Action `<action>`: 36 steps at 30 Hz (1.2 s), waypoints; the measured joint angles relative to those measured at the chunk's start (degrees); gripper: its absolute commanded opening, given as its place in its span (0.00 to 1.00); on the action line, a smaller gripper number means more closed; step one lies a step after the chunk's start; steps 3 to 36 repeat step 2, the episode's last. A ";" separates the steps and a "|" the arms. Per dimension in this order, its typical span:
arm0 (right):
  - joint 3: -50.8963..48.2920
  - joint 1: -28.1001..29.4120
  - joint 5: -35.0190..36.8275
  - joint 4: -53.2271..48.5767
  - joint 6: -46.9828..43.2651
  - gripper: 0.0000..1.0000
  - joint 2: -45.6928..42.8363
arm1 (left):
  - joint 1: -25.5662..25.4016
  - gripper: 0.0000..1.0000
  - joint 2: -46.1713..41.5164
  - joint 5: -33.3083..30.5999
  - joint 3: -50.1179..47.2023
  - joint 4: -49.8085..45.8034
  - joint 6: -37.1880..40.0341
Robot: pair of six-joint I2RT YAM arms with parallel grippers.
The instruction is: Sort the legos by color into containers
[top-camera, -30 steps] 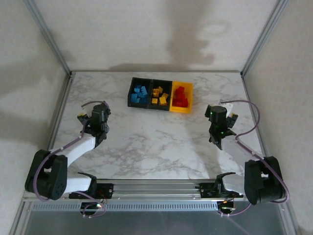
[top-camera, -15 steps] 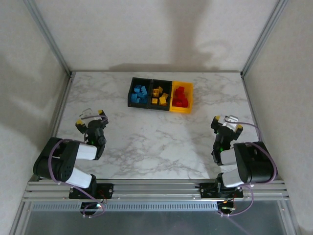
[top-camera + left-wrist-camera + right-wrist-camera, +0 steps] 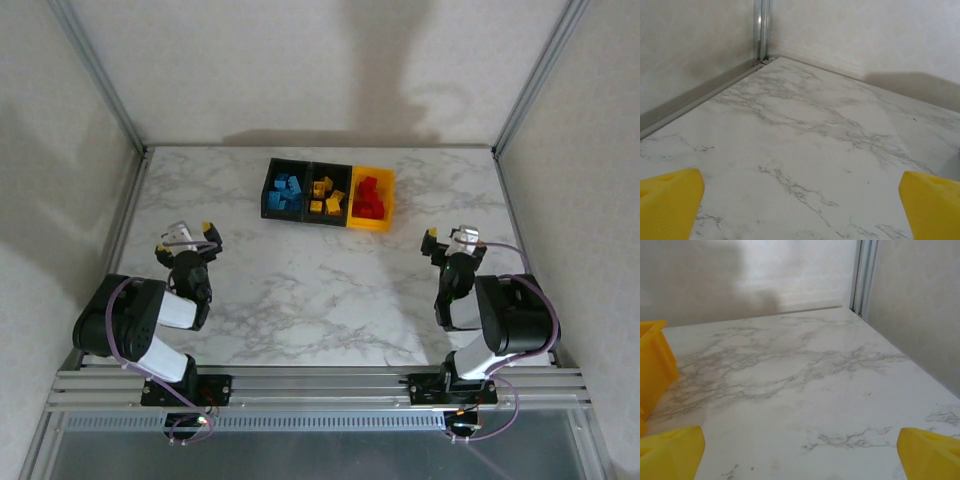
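Observation:
The containers stand in a row at the back of the table. The left black bin [image 3: 283, 190] holds blue legos [image 3: 287, 186], the middle black bin [image 3: 312, 193] holds yellow legos [image 3: 326, 196], and the yellow bin [image 3: 386, 199] holds red legos [image 3: 369, 197]. My left gripper [image 3: 186, 239] sits at the near left, far from the bins. It is open, with bare marble between its yellow fingertips [image 3: 670, 200]. My right gripper [image 3: 455, 242] sits at the near right, also open and holding nothing [image 3: 800, 455]. The yellow bin's corner [image 3: 654, 365] shows at the left of the right wrist view.
The marble table [image 3: 320, 290] is enclosed by pale walls and metal frame posts [image 3: 520, 90]. Both arms are folded back over their bases, near the front rail [image 3: 320, 380]. A corner post [image 3: 761, 30] stands ahead of the left gripper.
Both arms have drawn back from a stretched pose and folded over their bases, with the grippers now pointing toward the back. Both grippers stayed open, and the legos in the bins have not moved.

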 measured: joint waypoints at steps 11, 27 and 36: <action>0.26 -0.61 -0.72 -0.11 0.04 0.99 0.00 | -0.02 1.00 0.00 0.00 0.00 0.02 0.02; 0.26 -0.61 -0.72 -0.11 0.04 0.99 0.00 | -0.02 1.00 0.00 0.00 0.00 0.02 0.02; 0.26 -0.61 -0.72 -0.11 0.04 0.99 0.00 | -0.02 1.00 0.00 0.00 0.00 0.02 0.02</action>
